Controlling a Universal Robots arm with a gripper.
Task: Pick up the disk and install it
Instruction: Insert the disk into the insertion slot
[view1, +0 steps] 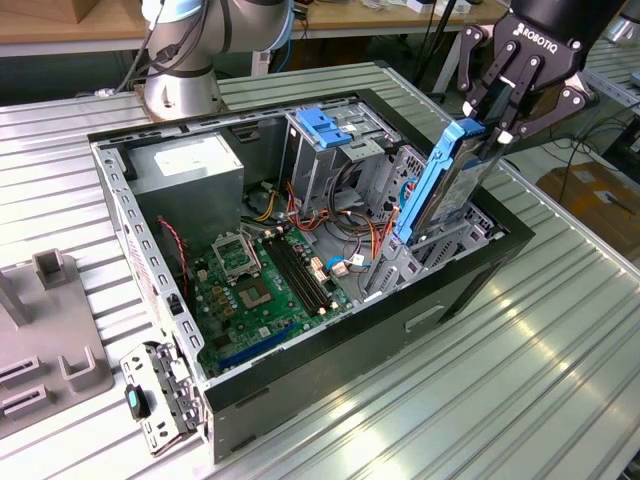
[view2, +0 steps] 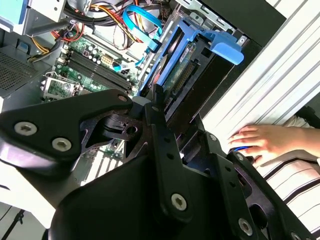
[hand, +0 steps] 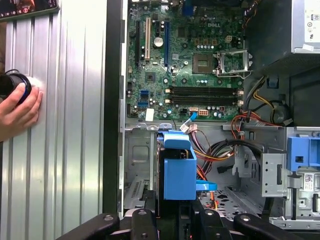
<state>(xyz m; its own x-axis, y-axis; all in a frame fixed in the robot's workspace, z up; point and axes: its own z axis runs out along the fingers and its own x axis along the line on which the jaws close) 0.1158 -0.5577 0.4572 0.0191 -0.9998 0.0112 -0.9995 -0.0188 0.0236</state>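
One disk (view1: 436, 185), one end effector (view1: 492, 124), one computer case (view1: 330, 362), one motherboard (view1: 262, 292), one power supply (view1: 190, 166), one hand (hand: 18, 108).

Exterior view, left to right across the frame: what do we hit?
Grey fixture block → grey power supply box → ridged blue latch piece → disk in its blue carrier → gripper.

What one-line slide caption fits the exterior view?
Robot hand grips the blue-framed disk, tilted, its lower end inside the open computer case.
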